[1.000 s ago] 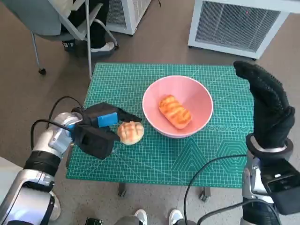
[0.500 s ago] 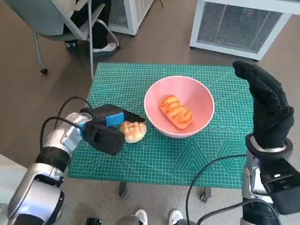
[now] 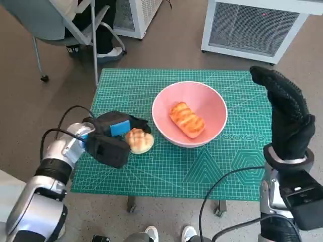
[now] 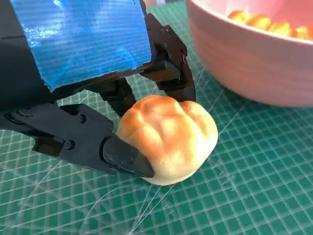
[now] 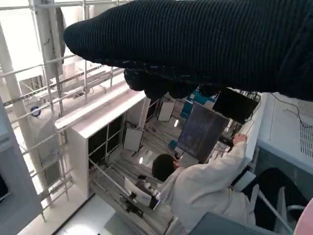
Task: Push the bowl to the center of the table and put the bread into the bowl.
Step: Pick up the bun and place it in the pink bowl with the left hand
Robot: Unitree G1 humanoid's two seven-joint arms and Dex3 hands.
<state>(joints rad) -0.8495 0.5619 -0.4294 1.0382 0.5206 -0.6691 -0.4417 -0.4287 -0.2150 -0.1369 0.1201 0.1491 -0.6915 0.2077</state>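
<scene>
From my head camera, looking steeply down, I saw the pink bowl (image 3: 189, 114) sitting near the middle of the green cutting mat (image 3: 166, 166) on the table. One long, grill-marked piece of bread (image 3: 187, 120) already lay inside the bowl. A round bread roll (image 3: 140, 140) sat on the mat just beside the bowl, on the side nearest my left arm. My left hand (image 3: 112, 137) was clasped around that roll, fingers on both sides of it. My right hand (image 3: 286, 114) was raised upright on the far side of the bowl from the roll, near the mat's edge, grasping nothing, fingers loosely extended. Beyond the table from the bowl stood a grey chair (image 3: 55, 22) and a white ventilated unit (image 3: 252, 25).

At my left wrist camera, the roll (image 4: 168, 138) rested on the mat, pinched between black fingers (image 4: 124, 156), with the bowl wall (image 4: 249, 63) close by.

At my right wrist camera, the glove (image 5: 205, 44) filled one edge, and a person in a pale top (image 5: 200, 186) sat beyond it.
</scene>
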